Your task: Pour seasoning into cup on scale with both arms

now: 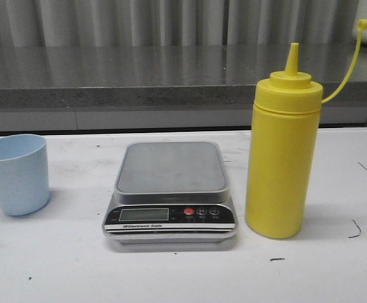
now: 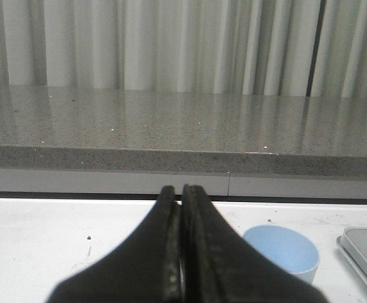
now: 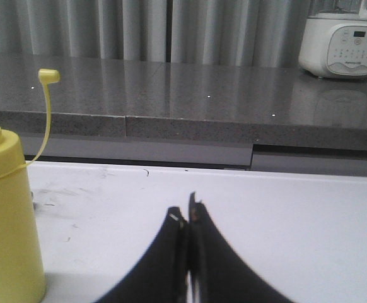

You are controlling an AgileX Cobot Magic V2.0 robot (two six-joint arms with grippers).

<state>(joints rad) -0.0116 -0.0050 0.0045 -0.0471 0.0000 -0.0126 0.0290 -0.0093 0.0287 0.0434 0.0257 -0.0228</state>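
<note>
The yellow seasoning bottle (image 1: 279,158) stands upright on the table right of the scale (image 1: 171,189), its cap strap hanging off to the right. The light blue cup (image 1: 16,173) stands at the table's left, off the scale, whose steel platform is bare. No gripper shows in the front view. In the left wrist view my left gripper (image 2: 181,191) is shut with nothing in it, the cup (image 2: 284,251) beside it and a corner of the scale (image 2: 366,249) beyond. My right gripper (image 3: 187,208) is shut and holds nothing, apart from the bottle (image 3: 7,221).
A grey stone counter (image 1: 139,76) runs behind the white table (image 1: 171,278), with curtains behind it. A white kitchen appliance (image 3: 341,41) stands on the counter in the right wrist view. Small dark marks dot the tabletop.
</note>
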